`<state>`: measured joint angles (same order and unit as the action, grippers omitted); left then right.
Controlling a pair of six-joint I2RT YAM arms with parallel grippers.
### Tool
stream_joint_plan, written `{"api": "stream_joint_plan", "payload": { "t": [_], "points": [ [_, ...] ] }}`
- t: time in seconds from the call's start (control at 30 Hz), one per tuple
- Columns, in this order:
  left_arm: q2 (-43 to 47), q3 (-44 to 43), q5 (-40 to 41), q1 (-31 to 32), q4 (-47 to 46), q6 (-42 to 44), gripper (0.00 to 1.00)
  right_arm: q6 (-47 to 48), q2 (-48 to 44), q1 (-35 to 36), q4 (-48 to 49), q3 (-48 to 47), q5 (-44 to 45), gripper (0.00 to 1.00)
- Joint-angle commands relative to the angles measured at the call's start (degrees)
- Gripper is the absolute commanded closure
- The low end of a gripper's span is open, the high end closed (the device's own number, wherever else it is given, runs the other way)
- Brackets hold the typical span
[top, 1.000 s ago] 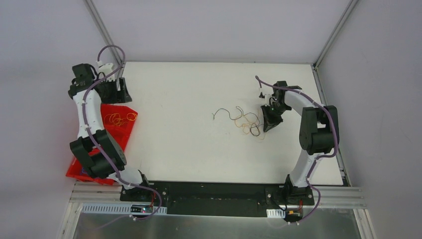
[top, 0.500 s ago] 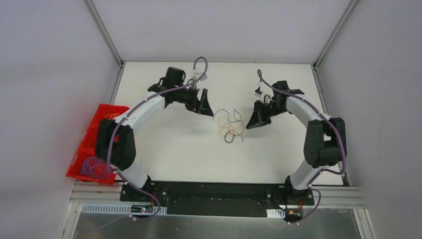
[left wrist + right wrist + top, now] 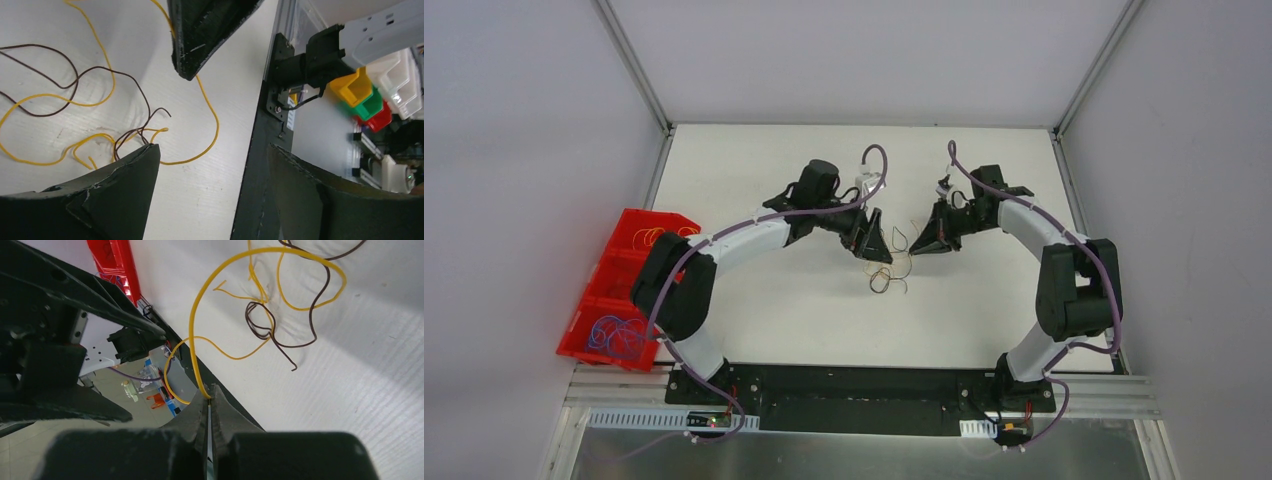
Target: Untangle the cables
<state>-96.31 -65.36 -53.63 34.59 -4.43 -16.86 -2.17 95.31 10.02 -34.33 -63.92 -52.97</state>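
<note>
Currently the step in hand is judged to be separation of the two cables left on the table (image 3: 754, 300). The left arm (image 3: 744, 235) and right arm (image 3: 1044, 225) both reach from the table's near edge to its middle and face each other there. A red bin (image 3: 639, 215) sits at the table's left edge with blue and yellow loops inside. The left gripper (image 3: 214, 150) hovers low over the table's middle, its jaws spread wide with nothing between them. The right gripper (image 3: 209, 395) is pinched closed on the yellow cable (image 3: 195, 330), which rises from the table in an arch to the fingertips. The dark cable (image 3: 320, 305) lies flat at the table's middle. It crosses the yellow cable at several points and forms a small knot-like loop where the two meet. The next move calls for the left gripper to go to the right gripper's fingertips and to take over the yellow cable. The arms then need to draw apart across the table. Both strands are far thinner than a finger, so the pinch point must be chosen where they lie apart. Otherwise both may be caught together.
</note>
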Motion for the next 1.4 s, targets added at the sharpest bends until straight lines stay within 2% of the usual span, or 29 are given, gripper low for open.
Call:
{"api": "stream_joint_plan", "payload": {
  "t": [0.0,0.07,0.13,0.2,0.27,0.33,0.43,0.47,0.53,0.57,0.83,0.9,0.97,1.03,1.07,1.3,1.37],
  "points": [
    [0.96,-3.50,2.09,3.69,2.75,9.80,0.21,-5.59,-2.68,1.85,3.51,-0.82,-3.87,1.00],
    [0.26,-6.07,4.73,5.19,8.51,14.81,0.26,-6.30,-2.88,2.46,3.48,-1.46,-4.24,1.00],
    [-0.17,-8.38,6.70,6.82,14.37,21.28,0.36,-6.99,-2.98,2.86,3.28,-2.14,-4.53,1.00],
    [-0.19,-9.90,9.73,8.21,18.85,26.37,0.52,-7.11,-3.10,3.04,2.63,-3.03,-4.65,1.00],
    [0.09,-11.39,11.51,8.72,21.76,28.77,0.76,-7.07,-3.11,3.24,1.73,-4.02,-5.00,1.00],
    [0.73,-13.25,12.07,8.68,24.54,29.46,0.87,-6.96,-3.33,3.33,0.95,-4.75,-5.27,1.00],
    [1.99,-15.21,13.28,8.72,28.22,30.19,0.85,-7.20,-4.08,3.25,0.78,-5.33,-5.77,1.00],
    [2.27,-15.65,13.96,8.67,29.24,30.28,0.79,-7.34,-4.20,3.25,0.75,-5.61,-5.87,1.00],
    [2.57,-15.86,15.86,8.90,30.78,30.98,0.56,-7.60,-4.25,3.33,0.77,-6.10,-6.09,1.00],
    [2.61,-15.77,17.12,9.09,31.18,31.64,0.52,-7.89,-4.25,3.45,0.78,-6.33,-5.90,1.00],
    [1.28,-17.73,19.08,11.03,33.68,34.91,0.69,-8.68,-5.40,4.80,0.72,-6.41,-5.11,1.00],
    [1.60,-18.26,19.67,11.09,33.78,34.60,0.70,-8.67,-5.48,4.81,0.70,-6.46,-5.04,1.00],
    [1.89,-18.62,21.13,11.11,33.78,34.44,0.66,-9.03,-5.47,4.77,0.66,-6.50,-5.44,1.00],
    [1.92,-19.10,22.72,11.11,33.78,34.66,0.54,-9.37,-5.50,5.00,0.83,-6.55,-5.50,1.00],
    [1.80,-19.32,23.13,11.11,33.78,34.85,0.52,-9.53,-5.57,5.28,1.03,-6.42,-5.55,1.00],
    [-0.22,-20.69,24.79,12.05,33.78,37.01,0.51,-10.21,-6.01,6.49,1.24,-6.46,-5.74,1.00],
    [-0.29,-20.63,24.77,12.49,33.78,37.76,0.54,-10.13,-6.02,6.43,1.15,-6.32,-5.44,1.00]
  ]
}}
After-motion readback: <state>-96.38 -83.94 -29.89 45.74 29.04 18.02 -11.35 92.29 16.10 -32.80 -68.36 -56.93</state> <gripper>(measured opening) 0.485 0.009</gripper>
